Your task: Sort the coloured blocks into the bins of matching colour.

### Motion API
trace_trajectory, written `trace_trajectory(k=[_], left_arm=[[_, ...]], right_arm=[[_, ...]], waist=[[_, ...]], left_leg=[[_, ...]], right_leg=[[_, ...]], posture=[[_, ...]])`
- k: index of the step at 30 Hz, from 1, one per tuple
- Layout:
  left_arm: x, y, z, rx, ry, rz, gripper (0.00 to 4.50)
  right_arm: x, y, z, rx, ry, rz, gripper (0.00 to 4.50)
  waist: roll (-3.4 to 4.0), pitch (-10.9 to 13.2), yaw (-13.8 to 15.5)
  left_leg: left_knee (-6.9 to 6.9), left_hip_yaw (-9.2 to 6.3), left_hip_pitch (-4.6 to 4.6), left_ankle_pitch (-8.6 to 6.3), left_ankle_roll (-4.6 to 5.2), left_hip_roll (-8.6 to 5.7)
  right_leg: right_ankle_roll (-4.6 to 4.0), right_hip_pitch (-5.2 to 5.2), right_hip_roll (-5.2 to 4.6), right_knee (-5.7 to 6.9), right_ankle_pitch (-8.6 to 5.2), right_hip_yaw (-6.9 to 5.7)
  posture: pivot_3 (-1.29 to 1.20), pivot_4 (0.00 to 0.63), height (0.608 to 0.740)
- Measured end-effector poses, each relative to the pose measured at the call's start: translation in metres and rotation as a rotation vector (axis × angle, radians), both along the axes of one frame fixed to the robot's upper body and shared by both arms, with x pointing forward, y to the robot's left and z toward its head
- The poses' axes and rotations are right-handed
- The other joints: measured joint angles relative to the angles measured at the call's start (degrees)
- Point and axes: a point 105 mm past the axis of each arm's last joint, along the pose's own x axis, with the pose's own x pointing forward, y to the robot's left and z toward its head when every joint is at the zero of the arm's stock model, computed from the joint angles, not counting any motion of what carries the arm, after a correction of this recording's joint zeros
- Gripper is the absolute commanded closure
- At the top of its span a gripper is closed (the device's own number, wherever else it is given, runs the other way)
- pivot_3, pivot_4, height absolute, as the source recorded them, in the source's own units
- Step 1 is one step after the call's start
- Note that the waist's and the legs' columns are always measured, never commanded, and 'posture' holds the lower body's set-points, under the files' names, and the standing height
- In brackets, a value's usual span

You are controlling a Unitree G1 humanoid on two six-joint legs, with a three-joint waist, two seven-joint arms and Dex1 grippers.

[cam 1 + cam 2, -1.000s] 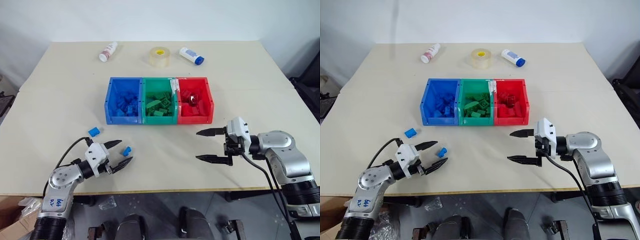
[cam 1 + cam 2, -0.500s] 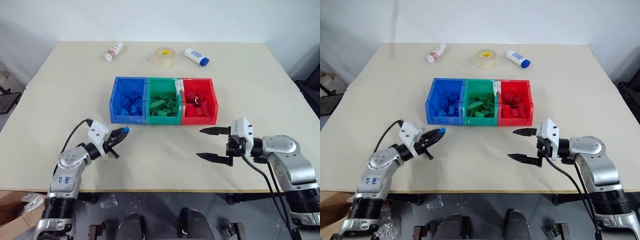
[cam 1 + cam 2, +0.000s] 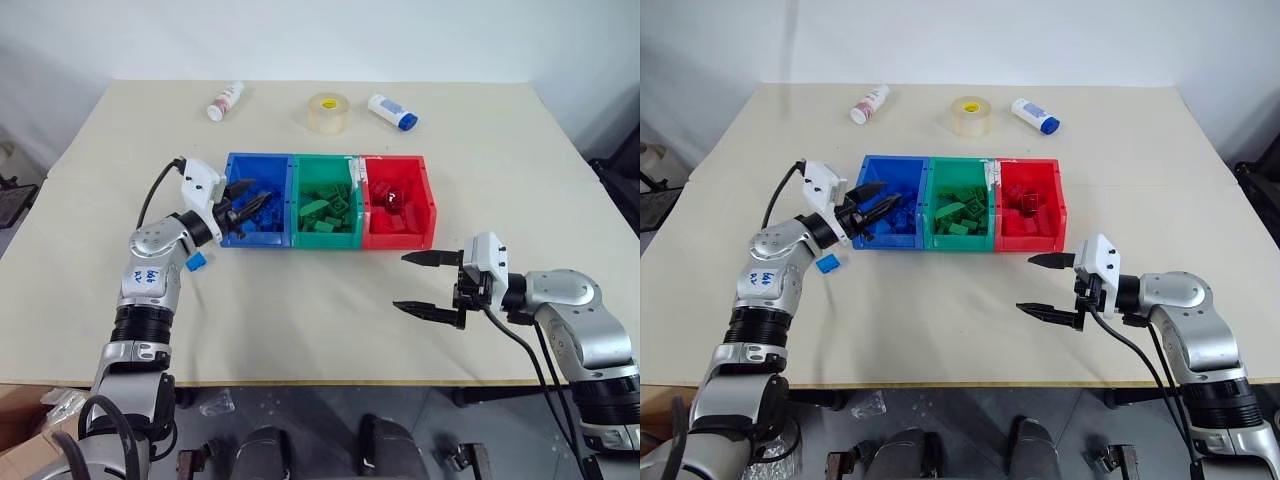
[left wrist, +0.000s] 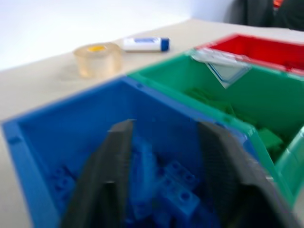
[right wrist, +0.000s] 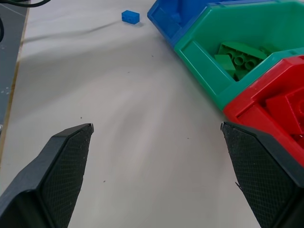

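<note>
Left end effector (image 3: 252,207) over blue bin (image 3: 232,232)

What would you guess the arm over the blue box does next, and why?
Probably it pulls back and goes down to the loose blue block on the table. The left gripper hangs over the blue bin with its fingers apart and nothing visible between them, so its load seems dropped. That block lies just beside this arm.
</note>
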Motion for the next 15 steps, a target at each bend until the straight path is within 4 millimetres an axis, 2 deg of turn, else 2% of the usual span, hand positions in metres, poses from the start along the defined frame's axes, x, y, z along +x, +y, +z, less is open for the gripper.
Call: trace_trajectory(k=[4,9,12,15], left_arm=[[0.001,0.000,0.002,0.004,-0.007,-0.013,0.15],[-0.005,0.007,0.004,0.043,-0.021,-0.030,0.06],[-0.028,0.023,0.002,0.121,-0.030,-0.070,0.06],[-0.055,0.048,-0.010,0.165,0.017,-0.055,0.06]], right_arm=[[0.001,0.000,0.001,0.000,-0.005,0.000,0.00],[0.002,0.003,0.005,0.003,-0.018,0.017,0.00],[0.004,0.007,0.006,0.003,-0.012,0.048,0.00],[0.006,0.009,0.002,0.009,0.007,0.072,0.00]], waist=[[-0.01,0.01,0.03],[-0.01,0.01,-0.03],[-0.02,0.01,-1.24],[-0.02,0.02,-1.78]], left_leg=[[0.02,0.00,0.00,0.00,0.01,-0.01],[0.03,0.00,0.00,0.00,0.01,-0.01],[-0.05,0.01,0.01,0.00,0.00,0.00],[-0.07,0.03,0.03,-0.01,0.00,0.03]], right_leg=[[0.04,0.01,0.00,-0.03,0.02,0.01],[0.04,0.01,0.00,-0.02,0.02,0.02],[0.04,-0.01,0.00,-0.03,0.02,0.03],[0.04,-0.03,0.03,-0.03,0.02,0.07]], posture=[[0.00,0.150,0.740],[0.00,0.150,0.740],[0.00,0.150,0.740],[0.00,0.150,0.740]])
